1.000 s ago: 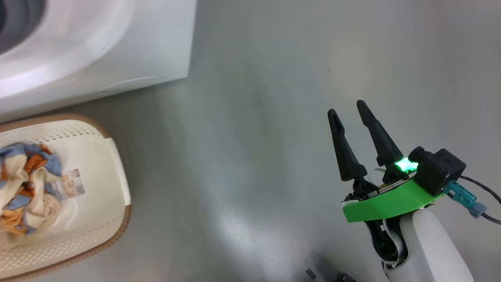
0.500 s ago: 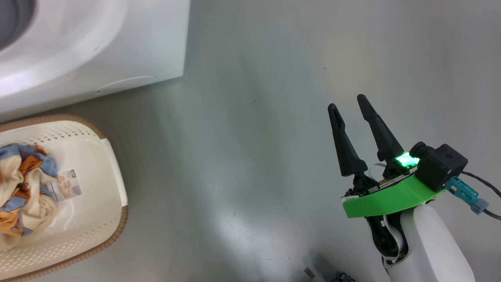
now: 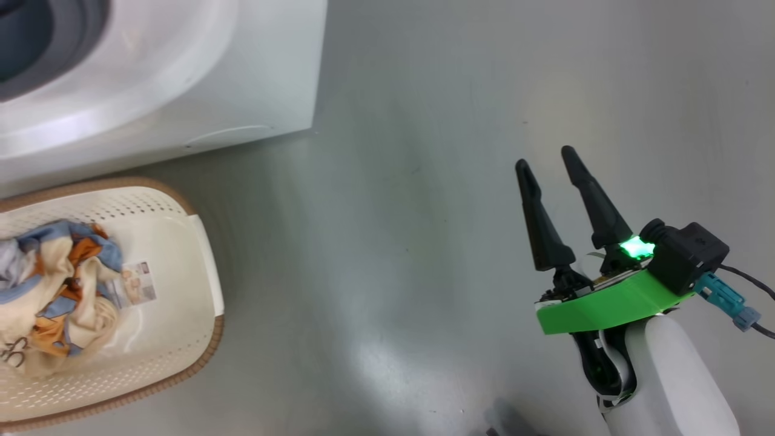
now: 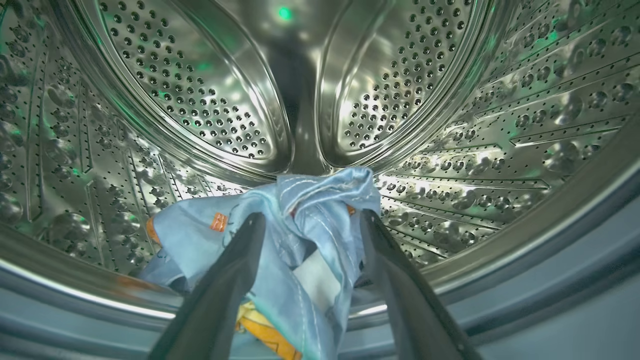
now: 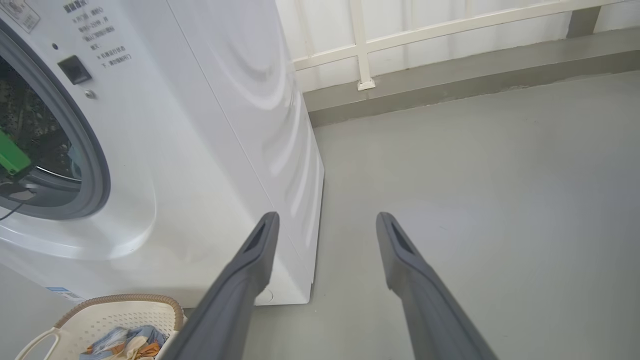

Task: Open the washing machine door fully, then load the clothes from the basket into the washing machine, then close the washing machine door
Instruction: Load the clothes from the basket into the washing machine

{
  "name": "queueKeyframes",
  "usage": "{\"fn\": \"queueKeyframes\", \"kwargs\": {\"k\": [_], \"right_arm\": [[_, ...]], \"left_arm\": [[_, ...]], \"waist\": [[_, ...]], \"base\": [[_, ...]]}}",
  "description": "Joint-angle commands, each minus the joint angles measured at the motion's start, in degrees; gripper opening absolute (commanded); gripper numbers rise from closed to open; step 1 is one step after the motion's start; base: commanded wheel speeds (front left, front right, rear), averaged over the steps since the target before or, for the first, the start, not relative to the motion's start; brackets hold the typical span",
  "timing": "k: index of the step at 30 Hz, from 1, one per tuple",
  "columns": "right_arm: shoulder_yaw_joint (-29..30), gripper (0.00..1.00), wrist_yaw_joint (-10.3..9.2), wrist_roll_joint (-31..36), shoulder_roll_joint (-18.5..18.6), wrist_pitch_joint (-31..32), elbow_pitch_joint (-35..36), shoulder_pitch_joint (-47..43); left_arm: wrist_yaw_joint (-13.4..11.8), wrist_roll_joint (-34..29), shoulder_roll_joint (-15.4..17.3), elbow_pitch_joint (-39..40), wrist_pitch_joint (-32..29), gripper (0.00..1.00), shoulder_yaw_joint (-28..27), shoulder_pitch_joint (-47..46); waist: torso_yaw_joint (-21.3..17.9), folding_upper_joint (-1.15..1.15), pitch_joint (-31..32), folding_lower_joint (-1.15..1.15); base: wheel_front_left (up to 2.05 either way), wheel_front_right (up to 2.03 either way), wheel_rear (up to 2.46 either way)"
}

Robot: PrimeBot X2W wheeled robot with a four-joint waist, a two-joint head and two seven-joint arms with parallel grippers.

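Midway | left hand [image 4: 311, 215] spread wide inside drum [image 4: 200, 100], blue garment [image 4: 195, 240] loose between | right hand [image 3: 545, 157] open, empty | clothes [image 3: 54, 278] left in basket [image 3: 181, 315] | door closing pending.

One washing machine [image 5: 210, 150], one basket [image 3: 181, 339], two tools [image 4: 311, 215] [image 3: 545, 157], two bundles of clothes [image 3: 54, 284] [image 4: 200, 240].

The head camera looks steeply down on the grey floor [image 3: 412, 254], with a corner of the big white boxy washing machine [image 3: 242, 72] upper left and the cream perforated plastic basket with a brown rim [image 3: 175, 345] lower left. The left wrist camera sits close at the machine's mouth, facing into its perforated steel drum [image 4: 200, 100]. The right wrist camera, low and farther back, faces the machine's front, sharing machine, basket and floor with the head view.
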State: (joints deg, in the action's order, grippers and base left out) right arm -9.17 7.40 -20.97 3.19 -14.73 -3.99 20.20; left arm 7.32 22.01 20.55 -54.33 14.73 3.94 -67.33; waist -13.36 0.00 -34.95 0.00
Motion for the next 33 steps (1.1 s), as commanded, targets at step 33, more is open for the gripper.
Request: {"fn": "queueKeyframes", "kwargs": {"k": [33], "right_arm": [[3.4, 1.00, 0.09, 0.3, 5.3, -0.3, -1.6, -12.0]], "left_arm": [[0.2, -3.8, -7.9, 21.9, 0.3, 1.00, -7.7, 36.9]], "waist": [[9.4, 0.00, 20.1, 0.00]], "base": [[0.00, 0.00, 0.00]]}}
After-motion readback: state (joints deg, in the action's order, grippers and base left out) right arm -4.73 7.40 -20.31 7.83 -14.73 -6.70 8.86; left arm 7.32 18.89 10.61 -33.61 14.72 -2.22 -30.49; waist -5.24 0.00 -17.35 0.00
